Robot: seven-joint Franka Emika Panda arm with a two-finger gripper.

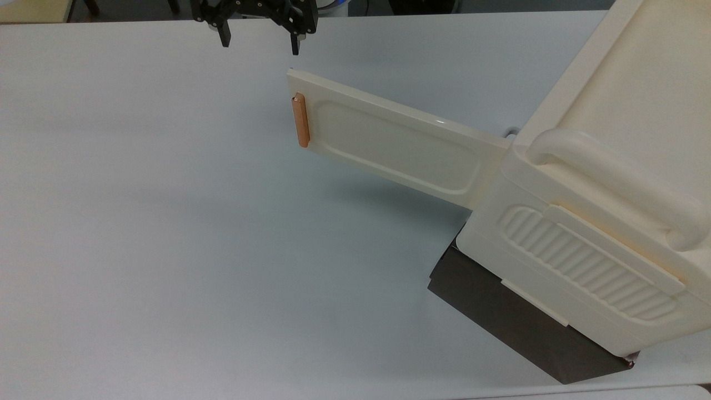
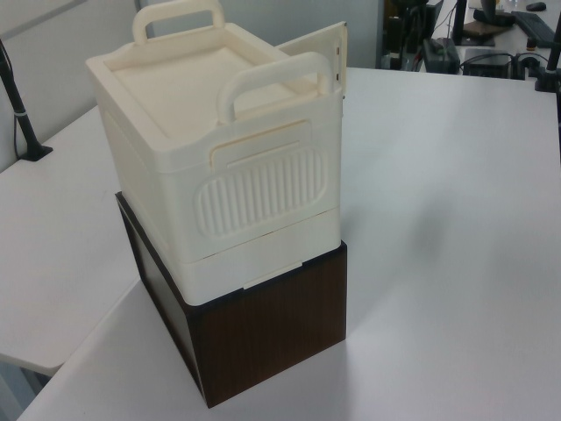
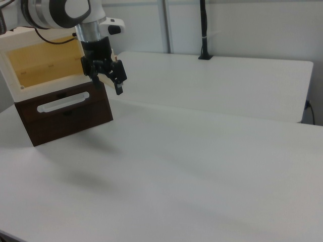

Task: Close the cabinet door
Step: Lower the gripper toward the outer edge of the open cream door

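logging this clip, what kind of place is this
Probably an office-style lab: a robot arm with its tool over a wide white table, monitor stands and cables behind, and the cream cabinet as a test prop.

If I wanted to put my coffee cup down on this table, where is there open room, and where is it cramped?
Most of the table is bare: the wide stretch on the top view's left, in front of the open cabinet door. It is crowded at the top view's right, where the cabinet stands, and near the door's free end, where the open gripper hangs.
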